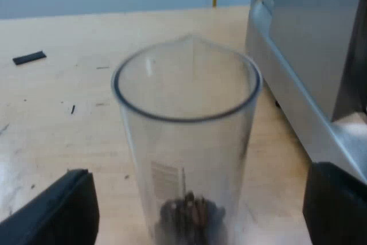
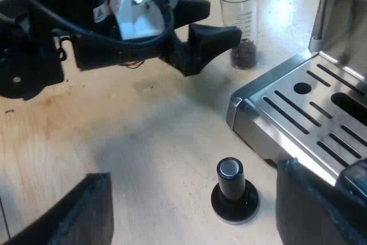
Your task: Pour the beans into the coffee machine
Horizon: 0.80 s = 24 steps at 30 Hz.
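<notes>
Black fingers of the left gripper stand wide apart, one on each side of the measuring glass. They do not touch it, and the gripper holds nothing. The glass is see-through and stands upright on the wooden table. A small heap of brown beans lies at the bottom of the glass. A little black strip lies flat on the table, well apart from the glass. The espresso machine is grey and shiny, and it stands near the glass.

Seen from the right wrist view, the left gripper reaches toward the glass, and its finger tips are close to it. The glass stands on the table near the corner of the machine's metal tray. The tray has long slots in it. A tamper with a black knob stands upright on the table, just beside the tray and well apart from the glass. The right gripper hangs over the table with its two fingers wide apart, and it holds nothing. The tamper is down between those fingers, and they do not touch it.
</notes>
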Available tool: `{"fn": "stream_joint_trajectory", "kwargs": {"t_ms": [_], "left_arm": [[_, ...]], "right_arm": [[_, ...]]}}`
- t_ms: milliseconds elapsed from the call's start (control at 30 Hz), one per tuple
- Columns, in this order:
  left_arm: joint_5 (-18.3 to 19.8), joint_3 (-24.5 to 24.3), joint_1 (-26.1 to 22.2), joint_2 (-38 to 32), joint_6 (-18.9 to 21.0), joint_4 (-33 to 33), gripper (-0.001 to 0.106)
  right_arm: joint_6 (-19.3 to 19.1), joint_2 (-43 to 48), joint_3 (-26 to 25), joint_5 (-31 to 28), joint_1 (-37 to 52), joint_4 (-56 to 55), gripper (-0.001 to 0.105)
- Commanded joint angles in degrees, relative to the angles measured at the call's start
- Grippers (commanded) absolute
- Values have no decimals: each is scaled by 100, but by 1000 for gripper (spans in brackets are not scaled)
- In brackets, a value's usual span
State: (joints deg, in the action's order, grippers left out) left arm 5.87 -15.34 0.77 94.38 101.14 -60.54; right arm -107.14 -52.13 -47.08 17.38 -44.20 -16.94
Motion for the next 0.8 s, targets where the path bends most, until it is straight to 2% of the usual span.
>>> {"fn": "stream_joint_trajectory", "kwargs": {"t_ms": [33, 367, 567, 633, 767, 800], "left_arm": [[35, -235, 7, 157, 62, -110, 86], [35, -720, 7, 531, 62, -110, 86], [35, -804, 7, 592, 62, -110, 84], [35, -804, 7, 592, 62, -110, 78], [35, -804, 7, 592, 62, -110, 49], [35, -804, 7, 592, 62, -110, 47]], "right_arm": [[-52, 11, -54, 82, -17, 53, 62], [-52, 11, -54, 82, -17, 53, 62], [-52, 11, -54, 82, -17, 53, 62], [-52, 11, -54, 72, -17, 53, 62], [-52, 11, -54, 72, -17, 53, 62], [-52, 11, -54, 72, -17, 53, 62]]}}
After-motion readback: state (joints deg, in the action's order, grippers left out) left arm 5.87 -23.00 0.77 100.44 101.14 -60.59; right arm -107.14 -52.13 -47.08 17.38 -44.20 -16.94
